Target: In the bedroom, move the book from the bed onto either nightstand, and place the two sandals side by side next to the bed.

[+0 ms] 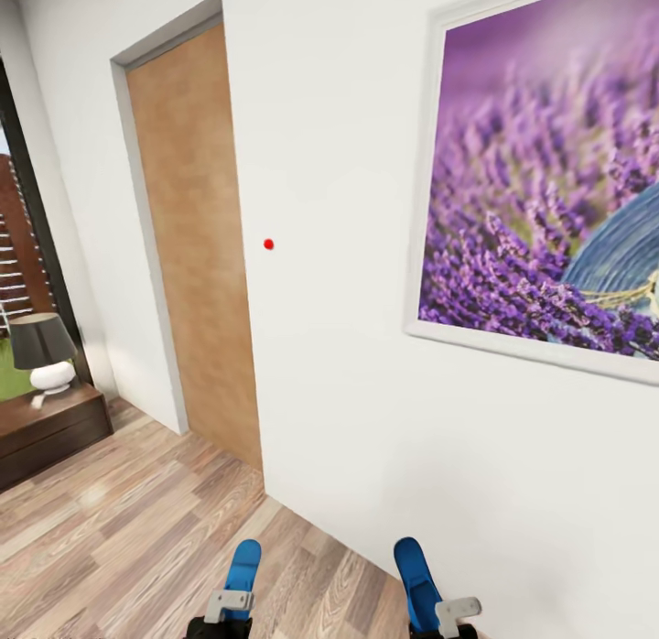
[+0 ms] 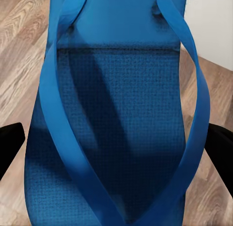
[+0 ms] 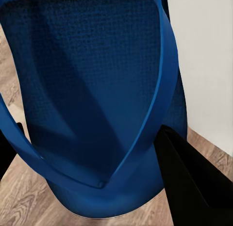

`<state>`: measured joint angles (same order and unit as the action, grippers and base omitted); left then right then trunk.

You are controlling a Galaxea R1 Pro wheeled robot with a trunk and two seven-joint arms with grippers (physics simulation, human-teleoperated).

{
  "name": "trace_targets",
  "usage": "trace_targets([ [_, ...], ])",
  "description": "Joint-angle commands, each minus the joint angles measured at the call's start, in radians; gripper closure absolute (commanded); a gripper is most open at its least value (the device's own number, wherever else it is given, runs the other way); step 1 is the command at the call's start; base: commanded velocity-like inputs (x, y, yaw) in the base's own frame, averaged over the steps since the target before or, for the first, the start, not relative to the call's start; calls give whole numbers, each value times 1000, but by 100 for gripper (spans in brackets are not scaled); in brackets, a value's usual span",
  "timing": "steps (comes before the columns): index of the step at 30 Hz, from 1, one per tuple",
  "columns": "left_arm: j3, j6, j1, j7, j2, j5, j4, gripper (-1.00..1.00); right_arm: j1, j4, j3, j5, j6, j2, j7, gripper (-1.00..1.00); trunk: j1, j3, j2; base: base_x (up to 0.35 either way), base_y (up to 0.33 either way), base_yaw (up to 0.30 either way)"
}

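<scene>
Up front, lavender picture (image 1: 549,181), tan door (image 1: 192,245); wrist views, gripped sandals (image 2: 111,129) (image 3: 92,100).

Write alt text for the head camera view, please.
Each gripper, left and right, holds a blue sandal, left and right, upright above wood flooring, facing a white wall with a lavender picture and tan door.

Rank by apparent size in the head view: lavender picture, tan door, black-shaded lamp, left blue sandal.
1. Framed purple lavender picture
2. Tan wooden door, close behind
3. Black-shaded white lamp
4. Blue sandal in left gripper; partly cut off, so unsure against the lamp.
</scene>
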<state>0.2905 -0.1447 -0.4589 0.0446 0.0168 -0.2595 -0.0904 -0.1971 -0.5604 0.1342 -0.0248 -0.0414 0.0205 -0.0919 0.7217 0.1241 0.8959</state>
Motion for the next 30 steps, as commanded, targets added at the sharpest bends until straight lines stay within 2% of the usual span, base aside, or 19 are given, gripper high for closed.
trace_targets([
  [1, 7, -5, -1, 3, 0, -10, 2, 100, -1, 1, 5, -1, -2, -1, -9, 100, 0, 1, 1, 129, -93, 104],
  [4, 7, -6, -1, 3, 0, -10, 2, 100, -1, 1, 9, -2, -2, -2, -9, 100, 0, 0, 1, 128, -93, 60],
  [10, 8, -7, -1, 3, 0, -10, 2, 100, -1, 29, 80, -3, -2, -5, -9, 100, 0, 0, 1, 128, -93, 15],
  [12, 8, -7, -1, 3, 0, -10, 2, 100, -1, 33, 89, -3, -2, -5, -9, 100, 0, 0, 1, 127, -93, 4],
  [20, 9, -7, -1, 3, 0, -10, 3, 100, -1, 38, 96, 1, -2, -3, -12, 100, 0, -1, 1, 125, -93, 49],
  [30, 9, -7, 0, 3, 1, -10, 2, 100, -1, 39, 96, 1, -2, -2, -14, 100, 0, -1, 1, 112, -91, 254],
])
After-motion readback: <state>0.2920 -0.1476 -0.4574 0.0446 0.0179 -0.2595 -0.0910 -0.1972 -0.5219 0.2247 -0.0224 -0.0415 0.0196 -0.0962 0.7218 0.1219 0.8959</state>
